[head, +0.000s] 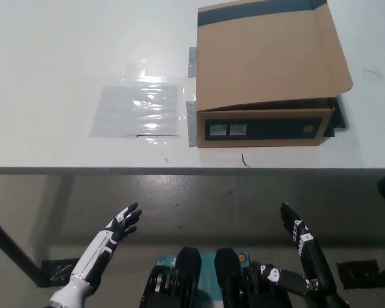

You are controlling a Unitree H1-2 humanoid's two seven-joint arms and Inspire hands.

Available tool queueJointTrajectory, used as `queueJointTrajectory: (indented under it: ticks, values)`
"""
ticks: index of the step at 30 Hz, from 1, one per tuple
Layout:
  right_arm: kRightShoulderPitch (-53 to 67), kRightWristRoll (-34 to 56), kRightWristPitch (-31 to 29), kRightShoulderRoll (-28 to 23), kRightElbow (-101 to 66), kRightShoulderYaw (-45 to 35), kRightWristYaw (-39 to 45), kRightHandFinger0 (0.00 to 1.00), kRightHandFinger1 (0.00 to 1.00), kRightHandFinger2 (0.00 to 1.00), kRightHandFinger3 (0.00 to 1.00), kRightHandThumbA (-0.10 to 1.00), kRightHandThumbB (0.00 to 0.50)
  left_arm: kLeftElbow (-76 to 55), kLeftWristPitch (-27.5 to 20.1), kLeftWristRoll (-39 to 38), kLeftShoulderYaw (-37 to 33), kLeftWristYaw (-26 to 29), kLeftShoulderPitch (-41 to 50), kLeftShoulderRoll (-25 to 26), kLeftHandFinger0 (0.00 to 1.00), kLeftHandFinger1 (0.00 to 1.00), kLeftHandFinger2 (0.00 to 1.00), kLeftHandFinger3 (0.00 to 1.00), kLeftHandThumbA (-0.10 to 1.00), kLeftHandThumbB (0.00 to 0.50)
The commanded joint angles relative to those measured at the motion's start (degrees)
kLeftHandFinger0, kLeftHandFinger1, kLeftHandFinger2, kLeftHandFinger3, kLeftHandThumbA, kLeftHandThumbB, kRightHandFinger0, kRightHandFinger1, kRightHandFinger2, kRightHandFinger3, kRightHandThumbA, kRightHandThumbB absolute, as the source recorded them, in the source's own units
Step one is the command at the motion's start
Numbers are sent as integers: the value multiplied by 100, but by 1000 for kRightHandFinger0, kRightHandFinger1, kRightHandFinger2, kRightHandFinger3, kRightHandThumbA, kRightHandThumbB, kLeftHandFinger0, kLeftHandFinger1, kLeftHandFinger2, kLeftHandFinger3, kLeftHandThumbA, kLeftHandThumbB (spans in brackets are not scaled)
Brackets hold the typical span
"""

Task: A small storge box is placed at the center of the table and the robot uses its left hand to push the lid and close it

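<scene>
So the cardboard storage box (pixel 266 70) sits on the white counter (pixel 64 58), toward the near edge and right of middle. Its lid (pixel 269 54) is folded down over the top, flap edge raised above the front wall, so to me the closing push doesn't look done yet. What's left is a last press on the front of the lid, as it still looks ajar from up here.

A clear plastic sheet (pixel 138 109) lies flat on the counter just left of the box.

Left hand (pixel 122 223) hangs below the counter edge, well clear of the box, fingers spread, holding nothing. Right hand (pixel 298 236) rests low on the other side, fingers extended and apart, empty too.
</scene>
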Motion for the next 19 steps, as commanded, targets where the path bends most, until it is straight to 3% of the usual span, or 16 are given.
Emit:
queueJointTrajectory:
  ticks: [1,5,14,19]
  values:
    - [56,11,-284,41,-106,47,-98,1000,1000,1000,1000,1000,332,24,-498,344,58,246,62,0,1000,1000,1000,1000,1000,259]
    - [92,64,-284,54,-100,54,-72,1000,1000,1000,1000,1000,332,15,-487,365,81,264,134,-34,1000,1000,1000,1000,1000,293]
    - [86,97,-284,24,-122,-24,-76,1000,1000,1000,1000,1000,356,36,-422,436,33,197,-9,-62,1000,1000,1000,1000,1000,288]
    - [124,-141,-284,-31,-212,32,-311,1000,1000,1000,1000,1000,326,34,-379,438,18,169,-50,-79,1000,1000,1000,1000,1000,306]
